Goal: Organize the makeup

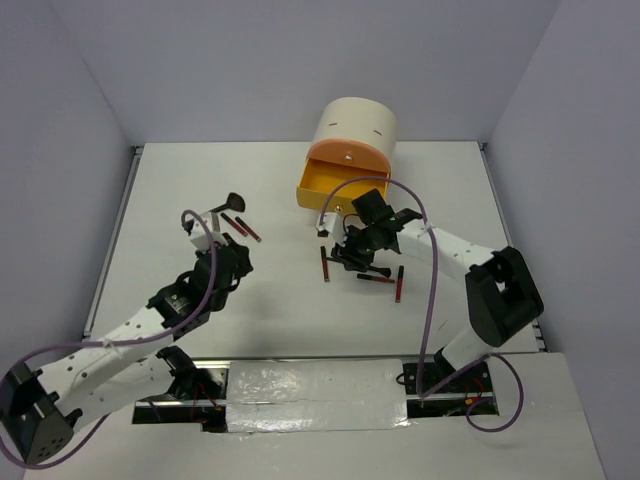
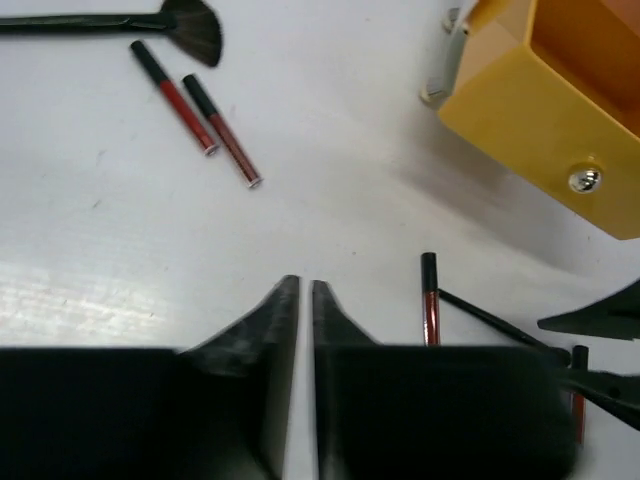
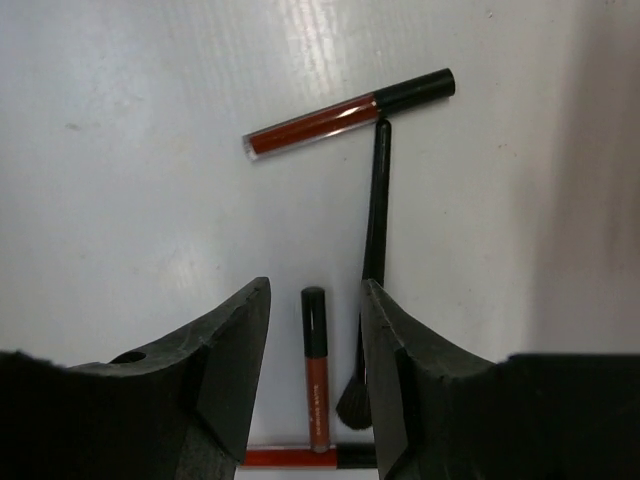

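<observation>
Makeup lay in two loose groups on the white table [image 1: 200, 180]. Over on the left, a black fan brush [image 2: 190, 28] rested with a pair of dark-red sticks [image 2: 222, 130] just beside its bristles. The sticks lay side by side and nearly parallel, black caps toward the brush. The left gripper [image 2: 305, 285] hung on the near side of them, well apart from all three. Its jaws were drawn together with only a sliver of light between, and nothing was in them.

At the far middle stood a cream cylinder [image 1: 358, 125] with its orange-yellow drawer [image 1: 335, 175] pulled out toward the arms. The second group sat just near of the drawer, under the right gripper [image 3: 315, 287], whose jaws stood apart and gripped nothing. A short red stick [image 3: 316, 380] lay on the table in the gap between the fingers. A slim black brush [image 3: 375, 210] ran alongside it, its bristle end close against one finger; whether they touched I could not tell. Another red stick [image 3: 345, 113] lay crosswise at the tip of the brush handle, on the left edge of that group. One more [image 3: 290, 458] crossed under the short stick's red end.
</observation>
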Motion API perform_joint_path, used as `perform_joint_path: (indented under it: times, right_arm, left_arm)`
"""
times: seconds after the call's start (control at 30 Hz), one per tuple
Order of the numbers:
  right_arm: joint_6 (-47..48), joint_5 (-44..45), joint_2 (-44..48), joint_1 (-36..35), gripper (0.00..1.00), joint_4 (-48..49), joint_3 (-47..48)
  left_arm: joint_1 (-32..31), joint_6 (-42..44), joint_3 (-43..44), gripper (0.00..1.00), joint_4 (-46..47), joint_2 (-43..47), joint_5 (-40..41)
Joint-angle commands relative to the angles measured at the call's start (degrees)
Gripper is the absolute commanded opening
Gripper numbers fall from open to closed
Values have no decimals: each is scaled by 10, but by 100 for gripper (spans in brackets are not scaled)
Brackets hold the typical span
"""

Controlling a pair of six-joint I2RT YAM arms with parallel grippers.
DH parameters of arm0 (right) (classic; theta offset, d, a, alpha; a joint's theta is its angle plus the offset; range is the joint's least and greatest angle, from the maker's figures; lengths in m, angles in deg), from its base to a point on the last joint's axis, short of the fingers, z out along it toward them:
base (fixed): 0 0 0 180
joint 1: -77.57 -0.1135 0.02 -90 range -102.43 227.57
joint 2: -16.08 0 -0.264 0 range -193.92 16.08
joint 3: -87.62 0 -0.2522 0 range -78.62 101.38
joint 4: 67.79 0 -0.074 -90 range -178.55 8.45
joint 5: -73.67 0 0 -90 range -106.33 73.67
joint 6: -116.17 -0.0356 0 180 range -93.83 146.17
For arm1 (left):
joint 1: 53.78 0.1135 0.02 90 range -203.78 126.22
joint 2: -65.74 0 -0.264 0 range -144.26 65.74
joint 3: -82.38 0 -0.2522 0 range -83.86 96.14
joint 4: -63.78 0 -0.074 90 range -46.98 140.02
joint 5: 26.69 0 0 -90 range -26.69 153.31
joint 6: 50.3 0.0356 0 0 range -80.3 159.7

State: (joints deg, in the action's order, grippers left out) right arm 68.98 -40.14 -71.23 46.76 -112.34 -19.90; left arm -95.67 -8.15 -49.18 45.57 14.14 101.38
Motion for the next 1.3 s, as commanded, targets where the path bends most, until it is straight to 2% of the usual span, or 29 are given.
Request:
perform_joint_path:
  times: [0.0, 0.1, 0.17, 0.4, 0.7, 0.83, 1.03, 1.13, 1.27]
  right_arm:
    - [-49, 82, -47, -17, 51, 24, 53]
    - [-59, 108, -85, -22, 55, 17, 74]
    - [-61, 123, -101, -26, 57, 17, 79]
    - [-50, 143, -136, -28, 58, 17, 84]
    - [-41, 162, -161, -28, 55, 31, 77]
    - [-33, 163, -166, -27, 51, 35, 70]
    - [-26, 158, -180, -19, 32, 28, 74]
    - [-20, 161, -180, -14, 27, 34, 69]
    - [-6, 164, -162, -11, 21, 43, 65]
  left_arm:
    - [1, -12, -28, 28, -86, 64, 36]
    - [2, -32, -52, 45, -117, 106, 7]
    - [2, -50, -65, 52, -126, 126, 0]
    - [2, -110, -107, 56, -162, 193, 2]
    - [2, -123, -103, 63, -196, 208, 21]
    - [2, -128, -102, 65, -202, 208, 26]
    - [2, -133, -102, 66, -207, 208, 30]
    - [2, -136, -104, 66, -210, 208, 31]
    - [2, -139, -104, 71, -211, 211, 36]
